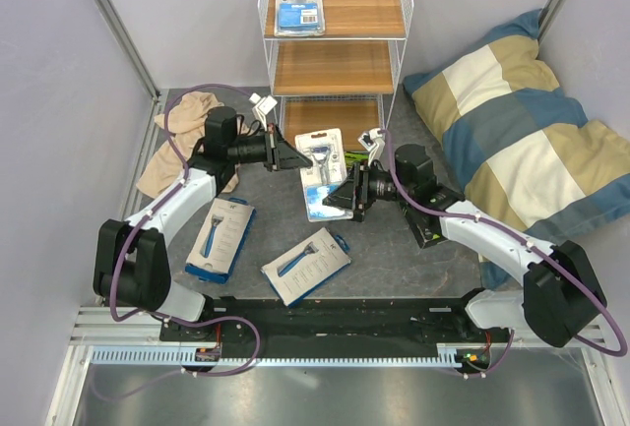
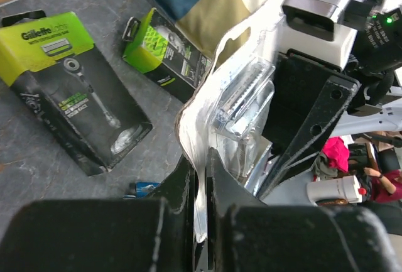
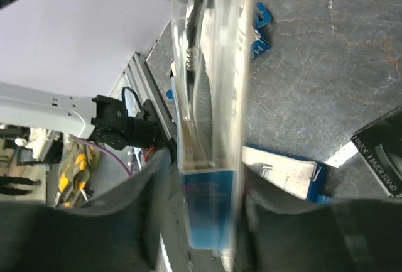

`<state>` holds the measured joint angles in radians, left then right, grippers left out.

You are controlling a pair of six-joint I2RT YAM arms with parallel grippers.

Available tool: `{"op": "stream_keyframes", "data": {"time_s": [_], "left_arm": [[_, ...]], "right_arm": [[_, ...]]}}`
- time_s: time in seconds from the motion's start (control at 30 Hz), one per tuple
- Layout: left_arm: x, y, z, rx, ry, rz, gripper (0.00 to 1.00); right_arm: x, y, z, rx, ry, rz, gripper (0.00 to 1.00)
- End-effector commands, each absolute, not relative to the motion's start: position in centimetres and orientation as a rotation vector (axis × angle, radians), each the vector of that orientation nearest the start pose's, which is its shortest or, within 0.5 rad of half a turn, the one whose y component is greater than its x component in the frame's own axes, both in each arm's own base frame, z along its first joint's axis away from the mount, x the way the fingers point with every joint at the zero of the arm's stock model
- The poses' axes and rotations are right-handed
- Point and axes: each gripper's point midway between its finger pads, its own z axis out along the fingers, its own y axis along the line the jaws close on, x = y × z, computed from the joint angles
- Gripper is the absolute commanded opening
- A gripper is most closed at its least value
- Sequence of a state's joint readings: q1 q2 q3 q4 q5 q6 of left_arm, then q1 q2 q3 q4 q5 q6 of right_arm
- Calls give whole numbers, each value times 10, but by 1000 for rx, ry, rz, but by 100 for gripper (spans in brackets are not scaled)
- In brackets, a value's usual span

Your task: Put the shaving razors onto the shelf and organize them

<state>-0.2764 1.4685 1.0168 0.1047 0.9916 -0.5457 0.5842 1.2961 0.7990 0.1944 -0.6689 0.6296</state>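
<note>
A white-and-blue blister razor pack (image 1: 323, 172) hangs tilted over the middle of the mat between both arms. My left gripper (image 2: 204, 159) is shut on the thin edge of this pack (image 2: 242, 96). My right gripper (image 3: 204, 178) stands open around the blue lower end of the pack (image 3: 210, 96), with a slim gap at each finger. Another blister pack (image 1: 298, 6) lies on the top board of the shelf (image 1: 335, 67). Two white packs (image 1: 219, 239) (image 1: 306, 266) lie on the mat. Two black-and-green boxes (image 2: 69, 90) (image 2: 164, 55) lie to the right.
A striped pillow (image 1: 522, 121) fills the right side, against the right arm. A beige cloth (image 1: 182, 141) lies crumpled at the left, behind the left arm. Grey walls close in both sides. The shelf's two lower boards show nothing on them.
</note>
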Motion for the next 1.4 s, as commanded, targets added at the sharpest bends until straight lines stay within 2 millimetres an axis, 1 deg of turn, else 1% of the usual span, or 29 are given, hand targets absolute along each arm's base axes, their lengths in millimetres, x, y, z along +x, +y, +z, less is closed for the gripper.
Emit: {"op": "stream_keyframes", "data": {"time_s": [0.0, 0.03, 0.07, 0.1, 0.13, 0.17, 0.23, 0.27, 0.3, 0.33, 0.43, 0.5, 0.53, 0.63, 0.67, 0.73, 0.77, 0.83, 0.87, 1.0, 1.1, 1.2, 1.23, 1.3, 1.33, 1.37], "left_arm": [[307, -256, 257, 477, 1915, -1531, 2], [309, -255, 259, 459, 1912, -1538, 2], [315, -251, 262, 443, 1884, -1532, 2], [316, -250, 264, 402, 1890, -1560, 2], [316, -248, 266, 388, 1881, -1575, 2], [319, -244, 272, 362, 1845, -1600, 2], [320, -240, 276, 345, 1820, -1629, 2], [320, -237, 275, 306, 1826, -1653, 2], [322, -235, 280, 318, 1792, -1650, 2], [322, -234, 280, 314, 1788, -1660, 2], [322, -232, 281, 303, 1784, -1680, 2], [321, -232, 282, 296, 1782, -1700, 2], [320, -232, 285, 314, 1760, -1701, 2], [318, -233, 285, 310, 1761, -1729, 2], [317, -233, 284, 307, 1764, -1733, 2], [317, -233, 284, 309, 1766, -1736, 2], [316, -232, 284, 309, 1765, -1734, 2], [316, -232, 284, 310, 1765, -1732, 2], [316, -233, 282, 308, 1773, -1736, 2], [316, -233, 279, 300, 1784, -1740, 2], [317, -233, 277, 292, 1787, -1742, 2], [316, -233, 276, 291, 1789, -1744, 2], [316, -233, 276, 292, 1787, -1742, 2], [316, -233, 276, 291, 1787, -1743, 2], [316, -233, 277, 293, 1785, -1742, 2], [317, -232, 277, 289, 1784, -1738, 2]], "right_arm": [[245, 314, 236, -481, 1929, 1387, 57], [245, 313, 235, -472, 1934, 1386, 66], [245, 312, 236, -459, 1931, 1379, 71], [249, 309, 231, -417, 1956, 1355, 75], [248, 307, 233, -399, 1954, 1356, 80], [247, 306, 233, -386, 1955, 1354, 82], [249, 300, 224, -334, 1977, 1324, 89], [248, 297, 228, -320, 1963, 1322, 89], [248, 295, 227, -305, 1962, 1315, 90], [248, 292, 222, -288, 1972, 1302, 91], [244, 287, 224, -271, 1950, 1305, 92], [245, 287, 227, -254, 1930, 1320, 92], [244, 286, 225, -252, 1927, 1325, 92], [245, 288, 227, -234, 1907, 1353, 91], [245, 289, 233, -237, 1881, 1368, 91], [242, 291, 236, -212, 1874, 1415, 90], [242, 293, 244, -217, 1834, 1440, 90], [239, 293, 249, -192, 1820, 1481, 90], [239, 294, 255, -195, 1786, 1496, 89], [235, 294, 261, -205, 1758, 1526, 88], [236, 294, 261, -204, 1759, 1530, 84], [235, 297, 259, -211, 1768, 1541, 71], [235, 298, 257, -213, 1776, 1546, 62], [234, 299, 257, -224, 1779, 1557, 52], [234, 300, 256, -226, 1784, 1558, 43], [235, 299, 255, -218, 1791, 1552, 40]]}}
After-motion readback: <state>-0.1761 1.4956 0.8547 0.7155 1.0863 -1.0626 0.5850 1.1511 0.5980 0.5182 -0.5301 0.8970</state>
